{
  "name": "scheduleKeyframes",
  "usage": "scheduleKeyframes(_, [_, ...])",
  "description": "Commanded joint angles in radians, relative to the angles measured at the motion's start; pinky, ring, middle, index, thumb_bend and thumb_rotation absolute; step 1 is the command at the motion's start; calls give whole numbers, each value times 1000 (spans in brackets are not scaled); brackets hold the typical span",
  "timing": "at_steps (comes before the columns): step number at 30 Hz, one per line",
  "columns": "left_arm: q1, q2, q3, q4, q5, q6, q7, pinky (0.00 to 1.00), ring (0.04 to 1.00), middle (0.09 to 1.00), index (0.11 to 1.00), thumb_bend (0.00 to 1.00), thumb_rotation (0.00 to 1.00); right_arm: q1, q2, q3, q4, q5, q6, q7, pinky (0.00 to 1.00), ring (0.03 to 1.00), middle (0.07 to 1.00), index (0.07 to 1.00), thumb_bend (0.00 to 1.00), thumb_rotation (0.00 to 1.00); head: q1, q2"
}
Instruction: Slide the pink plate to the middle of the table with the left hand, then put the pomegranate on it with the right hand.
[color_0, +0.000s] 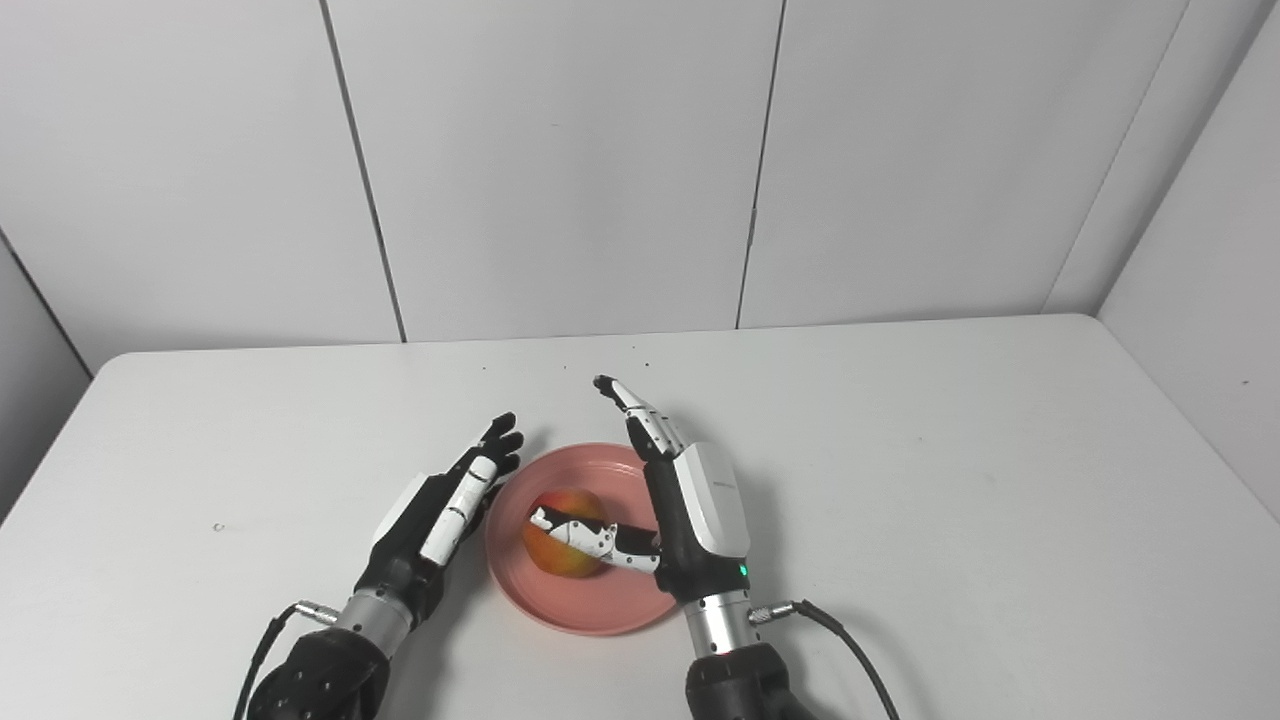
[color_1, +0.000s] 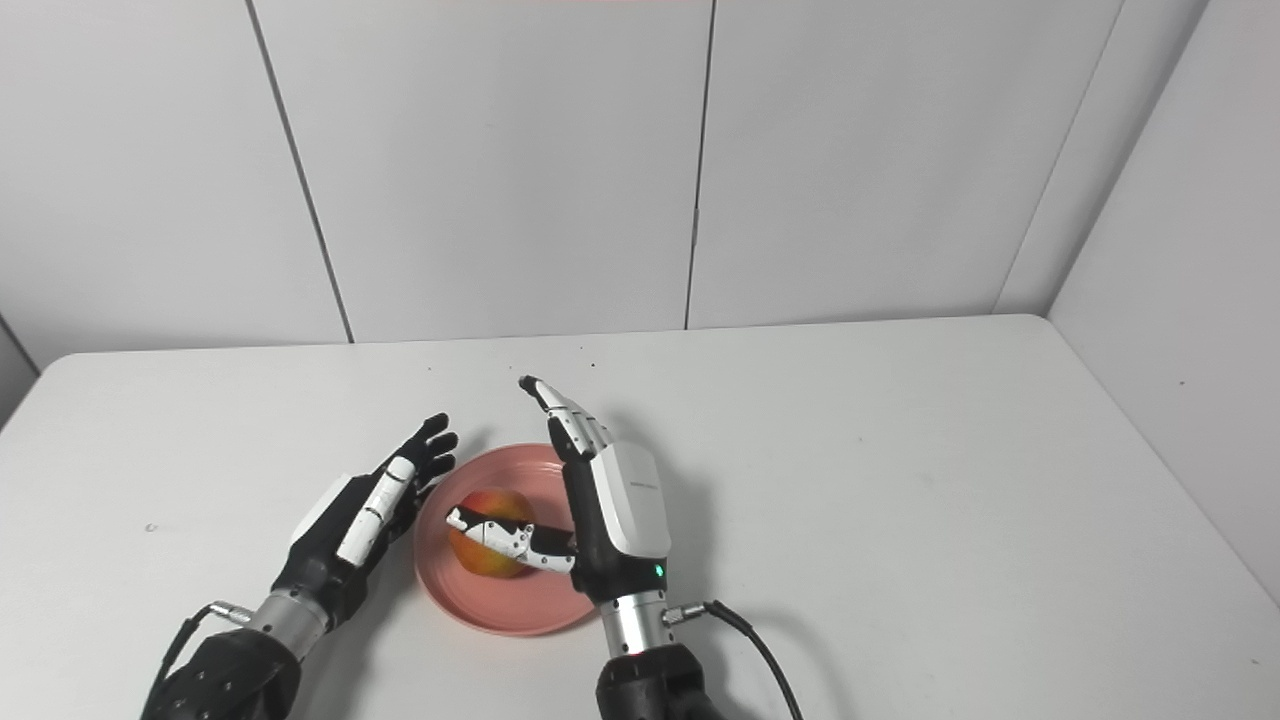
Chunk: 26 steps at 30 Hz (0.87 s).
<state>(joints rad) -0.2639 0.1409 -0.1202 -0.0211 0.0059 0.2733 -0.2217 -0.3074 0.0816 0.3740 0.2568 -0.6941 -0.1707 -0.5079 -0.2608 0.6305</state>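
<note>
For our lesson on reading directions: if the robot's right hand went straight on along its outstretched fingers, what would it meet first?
Probably nothing. The right hand points away over the far rim of the round pink plate; beyond lies only bare white table, then the grey wall panels. Its height is unclear.

pomegranate (color_0: 562, 545) on plate (color_0: 590, 610), btwn left hand (color_0: 440, 510) & right hand (color_0: 690, 510)

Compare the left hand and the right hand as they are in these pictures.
The left hand lies beside the pink plate's left rim; the right hand reaches over the plate. The left hand's thumb touches nothing visible; the right hand's thumb crosses in front of the pomegranate, whether touching is unclear. Both have straight, extended fingers and grip nothing.
</note>
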Motion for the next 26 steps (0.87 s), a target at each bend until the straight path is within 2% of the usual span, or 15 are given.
scheduleKeyframes(1, [-19, -4, 4, -12, 9, -12, 12, 926, 962, 973, 980, 545, 1000, -16, 14, -11, -41, 11, -50, -15, 790, 853, 866, 873, 584, 695, 2, 0])
scheduleKeyframes(4, [-18, -11, 8, -9, 9, -19, 21, 930, 956, 976, 982, 538, 1000, -11, 17, -30, -44, 38, -56, -15, 788, 859, 871, 868, 582, 756, 3, 0])
scheduleKeyframes(9, [-15, -17, 12, -9, 14, -24, 33, 928, 953, 975, 985, 537, 1000, -6, 20, -61, -41, 71, -62, -17, 764, 838, 854, 858, 555, 759, 5, 1])
scheduleKeyframes(17, [-13, -24, 17, -4, 15, -46, 51, 934, 958, 978, 987, 518, 1000, 7, 31, -111, -46, 180, -67, 24, 755, 834, 859, 850, 522, 764, 5, 1])
scheduleKeyframes(22, [-10, -31, 21, -3, 23, -51, 68, 952, 972, 990, 995, 535, 1000, 16, 40, -149, -48, 261, -69, 56, 766, 825, 864, 845, 535, 858, 6, 1])
scheduleKeyframes(24, [-8, -34, 23, -5, 30, -52, 76, 959, 978, 994, 996, 550, 1000, 17, 45, -161, -45, 280, -69, 62, 768, 824, 860, 845, 540, 938, 7, 4])
scheduleKeyframes(26, [-7, -36, 23, -5, 36, -55, 83, 961, 979, 996, 996, 553, 1000, 15, 51, -173, -35, 293, -74, 62, 771, 825, 855, 844, 538, 958, 7, 3])
